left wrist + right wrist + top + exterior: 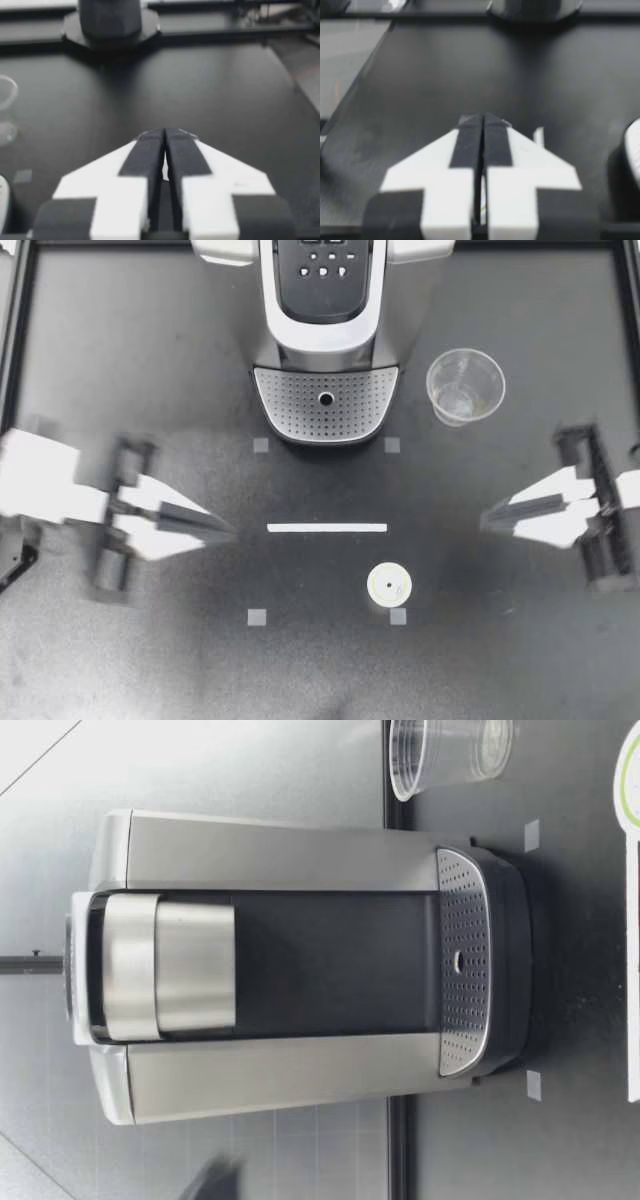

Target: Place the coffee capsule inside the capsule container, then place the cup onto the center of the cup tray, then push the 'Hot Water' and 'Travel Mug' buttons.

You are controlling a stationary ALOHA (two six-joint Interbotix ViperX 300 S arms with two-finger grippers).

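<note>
Finding my left hand [225, 532] at 9 o'clock and right hand [490, 520] at 3, each pressed together and empty, moving and clear, likely at ready. Coffee capsule [389, 585] lies at 5 o'clock of the cup tray [325, 405]; cup [465, 386] at its 3.

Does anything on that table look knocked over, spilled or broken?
Nothing stands out. The cup stands upright beside the coffee machine, the capsule sits on the table, and my left hand and right hand are shut, holding nothing.
</note>
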